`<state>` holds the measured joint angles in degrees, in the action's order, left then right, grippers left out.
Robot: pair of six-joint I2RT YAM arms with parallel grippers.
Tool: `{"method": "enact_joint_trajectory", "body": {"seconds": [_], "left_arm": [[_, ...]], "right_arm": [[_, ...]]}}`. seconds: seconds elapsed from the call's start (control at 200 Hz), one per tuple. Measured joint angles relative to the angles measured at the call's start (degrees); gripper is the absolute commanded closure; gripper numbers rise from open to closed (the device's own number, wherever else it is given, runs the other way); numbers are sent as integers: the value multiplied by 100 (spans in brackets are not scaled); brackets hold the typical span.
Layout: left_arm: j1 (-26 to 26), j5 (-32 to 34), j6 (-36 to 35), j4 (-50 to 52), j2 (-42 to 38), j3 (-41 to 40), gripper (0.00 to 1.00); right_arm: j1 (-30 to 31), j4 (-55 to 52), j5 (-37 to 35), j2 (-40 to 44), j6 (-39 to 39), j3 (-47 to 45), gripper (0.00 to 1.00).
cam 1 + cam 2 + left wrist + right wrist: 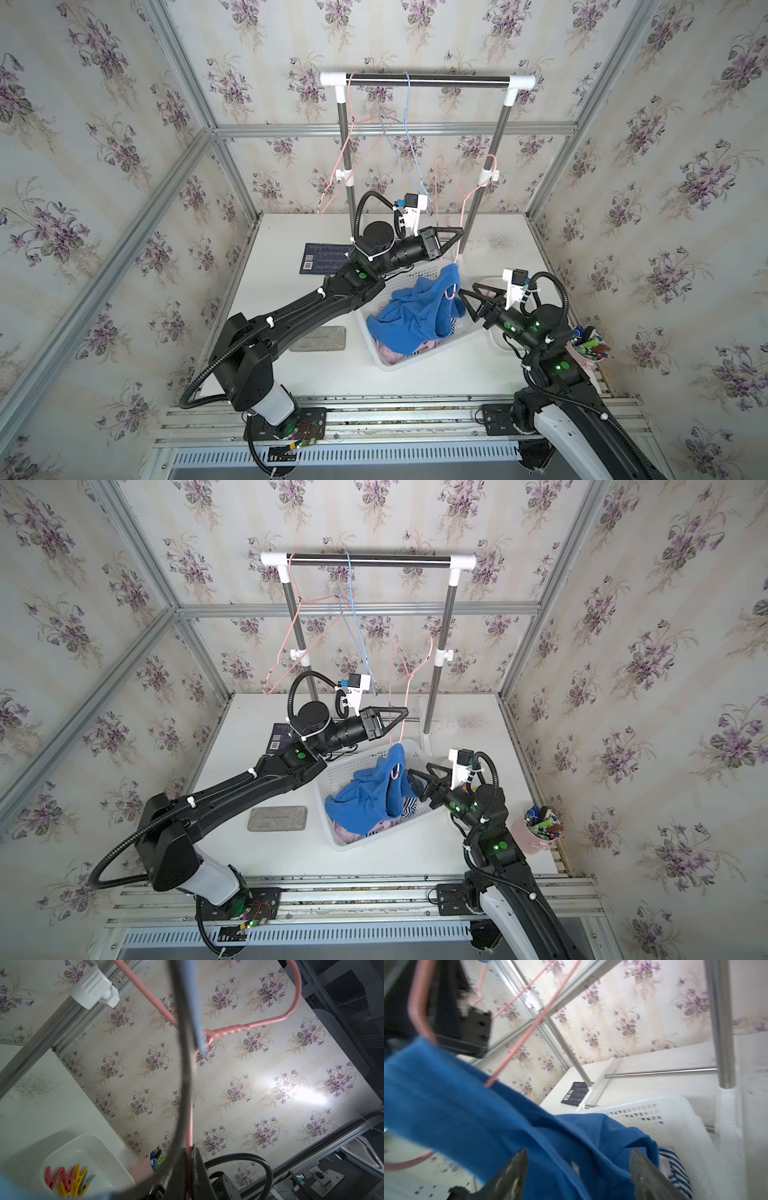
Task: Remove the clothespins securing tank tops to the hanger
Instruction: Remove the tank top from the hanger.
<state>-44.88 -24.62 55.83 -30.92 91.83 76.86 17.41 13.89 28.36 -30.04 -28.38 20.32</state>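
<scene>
We see only scraps of the pink top [388,351] and striped top [676,1169]; blue top [415,316] buries them. Clothespins [66,1178] partly covered by foreground blur, unreadable in both top views. Pink hanger [228,1028] wire vanishes into left pincer [190,1150], blurred. Right wrist view smeared.

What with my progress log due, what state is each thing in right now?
left claw: shut on pink hanger
right claw: open, beside blue tank top
blue tank top: partly draped on that hanger, rest slumped in basket
striped tank top: lying in basket
pink tank top: lying in basket
clothespins: loose, heaped in white tub
blue hanger: bare, hung on rail
other pink hanger: bare, hung on rail
</scene>
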Motion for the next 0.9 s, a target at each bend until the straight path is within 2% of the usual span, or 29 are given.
{"method": "enact_joint_trajectory", "body": {"seconds": [0.225, 0.395, 0.759, 0.899], "left_arm": [[63, -114, 188, 11, 223, 184, 100], [101, -269, 348, 11, 282, 245, 100], [155, -356, 396, 17, 321, 413, 100], [173, -328, 317, 44, 341, 503, 100]], "right_arm": [[-15, 1152, 1333, -483, -302, -9, 19], [-15, 1408, 1757, -568, -81, 195, 18], [-9, 1091, 1473, -1095, 459, 719, 29], [22, 999, 1451, -1292, 669, 850, 41]]}}
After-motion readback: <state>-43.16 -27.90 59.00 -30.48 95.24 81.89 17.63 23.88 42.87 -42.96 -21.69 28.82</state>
